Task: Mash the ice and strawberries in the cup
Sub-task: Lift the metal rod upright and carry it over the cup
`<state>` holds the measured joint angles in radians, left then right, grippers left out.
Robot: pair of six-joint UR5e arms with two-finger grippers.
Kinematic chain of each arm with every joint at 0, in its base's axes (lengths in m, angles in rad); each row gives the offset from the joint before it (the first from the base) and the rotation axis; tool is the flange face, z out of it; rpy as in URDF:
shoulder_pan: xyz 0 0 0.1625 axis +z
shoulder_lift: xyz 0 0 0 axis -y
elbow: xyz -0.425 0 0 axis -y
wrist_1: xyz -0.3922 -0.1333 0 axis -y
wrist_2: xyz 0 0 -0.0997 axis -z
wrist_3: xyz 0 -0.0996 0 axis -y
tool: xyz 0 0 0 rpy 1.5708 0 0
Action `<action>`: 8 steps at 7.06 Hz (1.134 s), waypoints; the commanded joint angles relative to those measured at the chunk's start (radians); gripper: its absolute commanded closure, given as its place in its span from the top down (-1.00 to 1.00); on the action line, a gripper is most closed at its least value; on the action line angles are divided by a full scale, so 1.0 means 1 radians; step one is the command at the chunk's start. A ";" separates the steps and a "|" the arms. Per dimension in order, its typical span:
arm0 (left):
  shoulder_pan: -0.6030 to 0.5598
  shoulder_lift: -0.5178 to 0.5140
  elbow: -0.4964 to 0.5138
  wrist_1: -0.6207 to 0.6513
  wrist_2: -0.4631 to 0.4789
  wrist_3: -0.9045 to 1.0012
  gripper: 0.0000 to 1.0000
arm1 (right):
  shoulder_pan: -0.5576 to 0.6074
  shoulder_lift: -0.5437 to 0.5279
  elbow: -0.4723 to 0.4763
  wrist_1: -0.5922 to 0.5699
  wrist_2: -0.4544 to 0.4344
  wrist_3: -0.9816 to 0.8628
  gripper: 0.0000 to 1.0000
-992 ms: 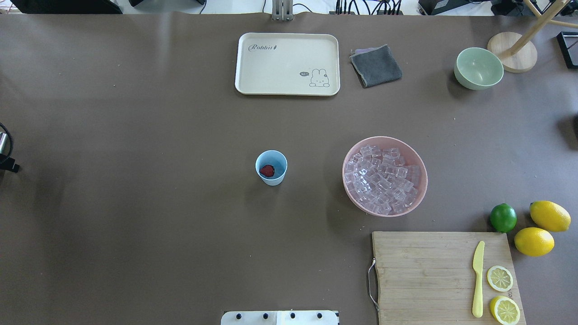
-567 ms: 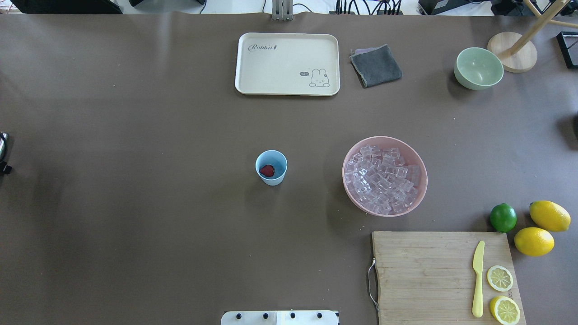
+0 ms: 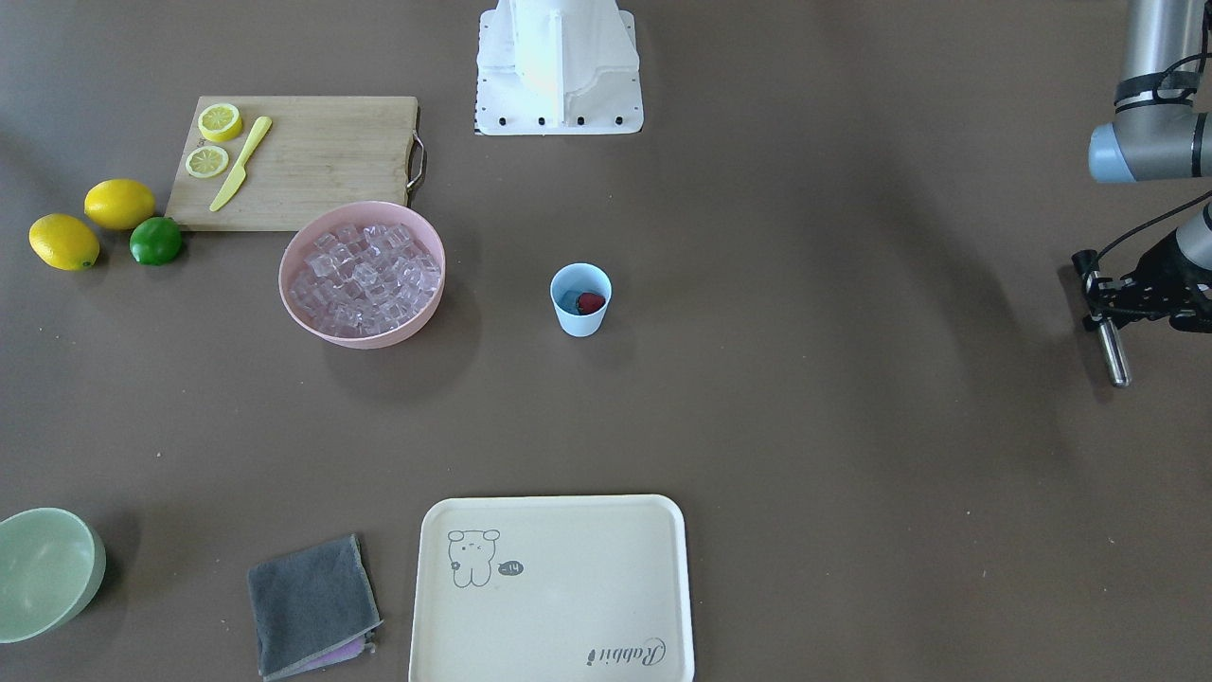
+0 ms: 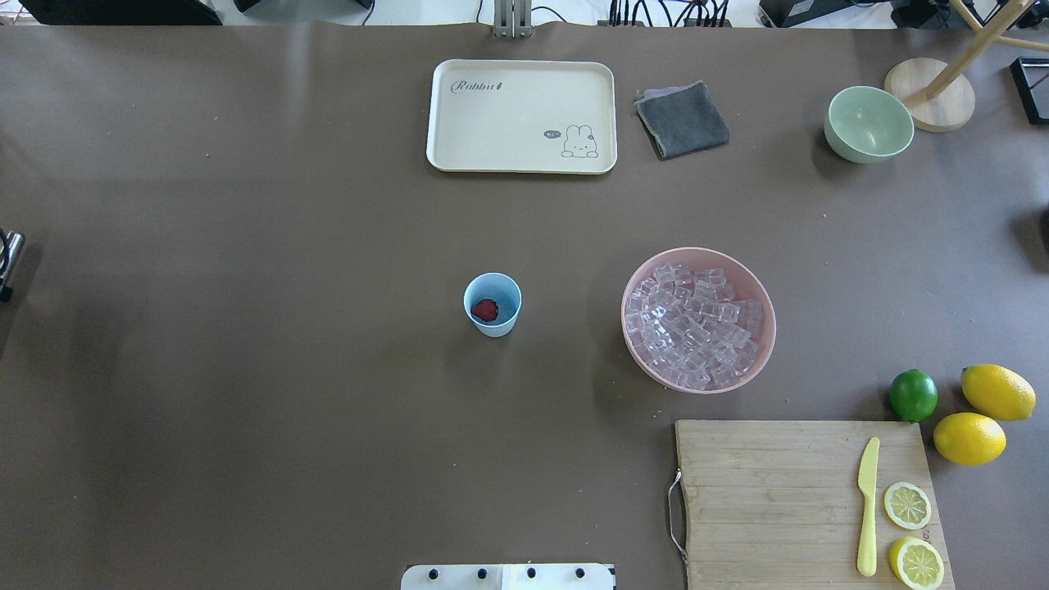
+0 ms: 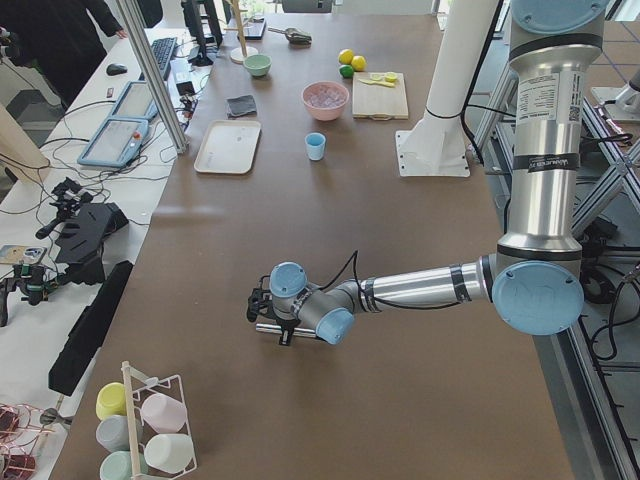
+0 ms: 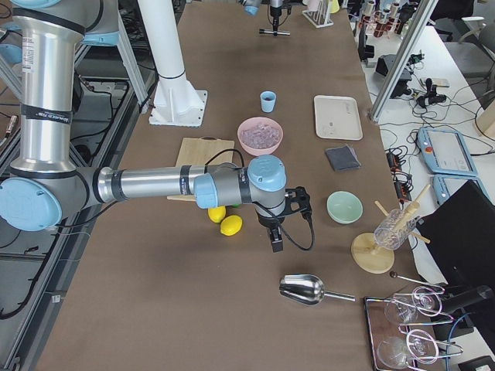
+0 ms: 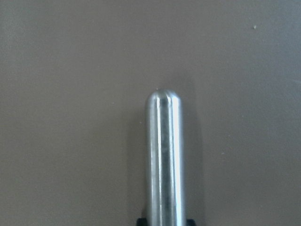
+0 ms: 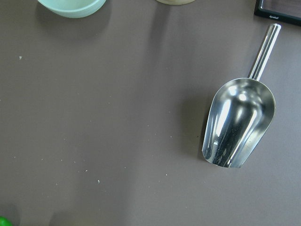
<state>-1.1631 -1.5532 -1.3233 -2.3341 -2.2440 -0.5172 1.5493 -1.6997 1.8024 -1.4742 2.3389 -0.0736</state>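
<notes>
1 strawberry in cup, ice in bowl, left jaws clamping rod

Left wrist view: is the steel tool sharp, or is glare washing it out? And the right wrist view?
Left wrist view: the steel muddler looks slightly soft, with bright glare streaks along its length, yet its outline is clear. Right wrist view: the metal scoop is sharp, with highlights in its bowl and a soft shadow on its left.

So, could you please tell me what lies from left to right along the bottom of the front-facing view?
green bowl → grey cloth → cream tray
</notes>
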 commanded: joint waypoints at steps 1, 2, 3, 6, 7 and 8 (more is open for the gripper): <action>-0.021 -0.052 -0.165 0.175 -0.005 0.009 -1.00 | 0.000 -0.011 0.021 -0.002 -0.001 0.000 1.00; -0.023 -0.089 -0.262 0.258 -0.003 0.012 -1.00 | 0.000 -0.012 0.025 0.000 0.000 0.000 1.00; -0.024 -0.091 -0.327 0.240 -0.006 0.011 -1.00 | 0.002 -0.015 0.053 -0.003 -0.001 0.000 1.00; -0.043 -0.137 -0.499 0.106 0.026 -0.212 -1.00 | 0.003 -0.015 0.057 -0.015 0.003 0.000 1.00; -0.024 -0.152 -0.523 0.051 0.132 -0.316 -1.00 | 0.002 -0.012 0.055 -0.015 0.003 0.000 1.00; 0.049 -0.148 -0.539 -0.058 0.173 -0.455 -1.00 | 0.000 -0.012 0.054 -0.014 0.003 0.000 1.00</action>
<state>-1.1766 -1.6987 -1.8347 -2.2792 -2.1381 -0.8169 1.5510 -1.7129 1.8575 -1.4886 2.3420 -0.0736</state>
